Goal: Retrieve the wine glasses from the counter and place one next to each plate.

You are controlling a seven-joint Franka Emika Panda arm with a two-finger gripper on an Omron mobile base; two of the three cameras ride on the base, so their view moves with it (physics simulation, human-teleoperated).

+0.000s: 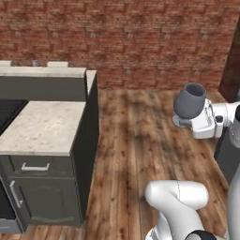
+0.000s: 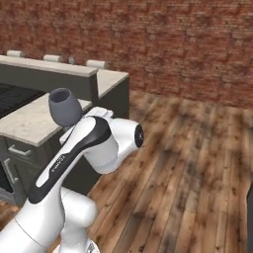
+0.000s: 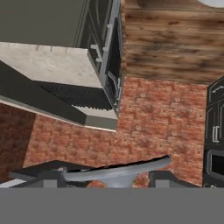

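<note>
A squat dark grey wine glass (image 1: 190, 100) stands upright in my gripper (image 1: 186, 120), which is shut on its lower part, raised over the wooden floor right of the counter (image 1: 44, 126). From the right base view the same wine glass (image 2: 64, 107) shows above my forearm, level with the counter (image 2: 34, 121). In the hand view the glass's round foot (image 3: 118, 172) lies between my fingertips (image 3: 50, 177), with the gripper (image 3: 117, 178) closed around it. The plates are out of view.
A raised bar top (image 1: 42, 71) with a plain dark base runs behind the counter; pale rounded shapes (image 2: 96, 63) and a small grey object (image 1: 35, 62) show at its far edge. A dark cooktop (image 1: 9, 112) lies left. A brick wall (image 1: 140, 42) closes the open wooden floor (image 1: 140, 140).
</note>
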